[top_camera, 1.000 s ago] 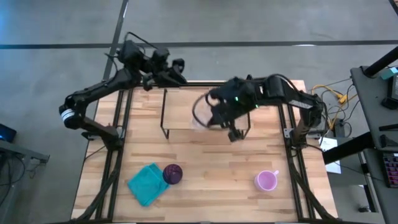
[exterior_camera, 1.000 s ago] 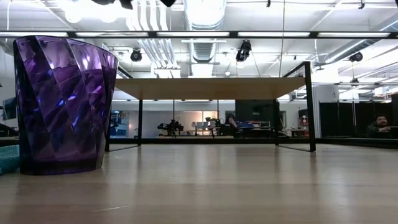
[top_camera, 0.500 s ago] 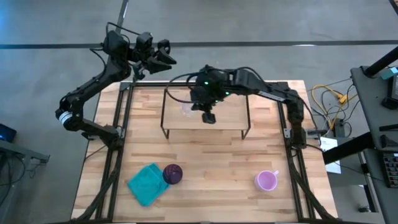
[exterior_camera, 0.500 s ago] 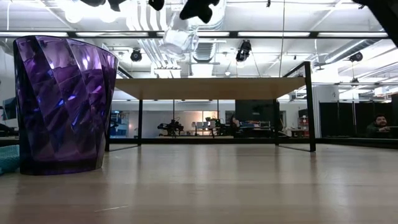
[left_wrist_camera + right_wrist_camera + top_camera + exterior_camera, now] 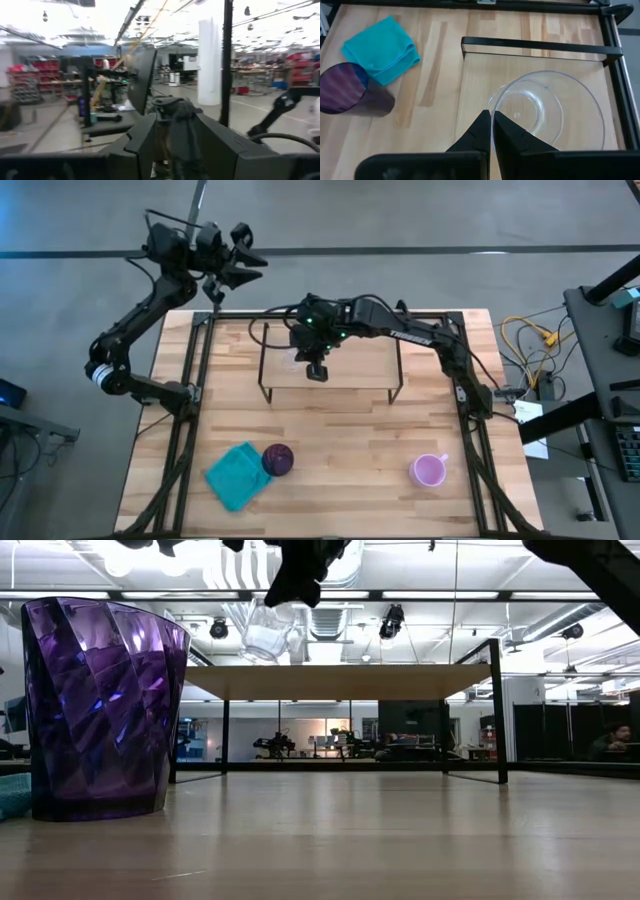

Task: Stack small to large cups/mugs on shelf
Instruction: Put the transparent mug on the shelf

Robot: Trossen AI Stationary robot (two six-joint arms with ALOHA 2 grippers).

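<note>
your right gripper (image 5: 490, 131) pinches the clear round glass (image 5: 547, 112) rim above the light-wood shelf (image 5: 350, 365); left jaws are partly open and empty.

You see the whole tabletop (image 5: 330, 450) from straight overhead. The low camera sits at board level, close to the purple cup (image 5: 100, 705), facing the shelf (image 5: 340, 682). Both show that shelf; the right wrist camera looks down onto it.

Right gripper (image 5: 305, 358) carried glass (image 5: 266, 632) leftward over shelf (image 5: 350, 365) — lower
</note>
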